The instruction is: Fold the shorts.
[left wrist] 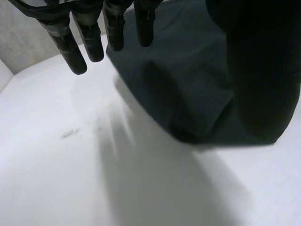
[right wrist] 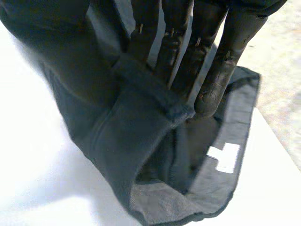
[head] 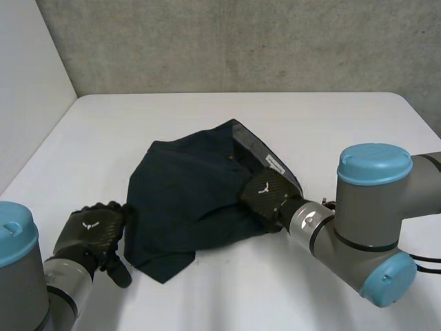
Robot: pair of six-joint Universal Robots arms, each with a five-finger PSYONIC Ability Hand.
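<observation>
While right robot hand [head: 265,192] pinches shorts [head: 182,200] waistband | left robot hand [head: 93,231] relaxed alongside

The shorts [head: 186,207] are dark navy and lie in a rumpled, partly folded heap around the middle of the bench [head: 331,117], somewhat closer to its near edge than to its far edge. The waistband [head: 249,141] is on the heap's right side, running toward the far edge. It is turned open so that its grey lining shows, with 1 small white label [head: 275,164] sewn inside. A thick fold of cloth is doubled over close to the waistband. 1 leg [head: 162,265] ends in a pointed corner lying flat toward the bench's near left corner.
</observation>
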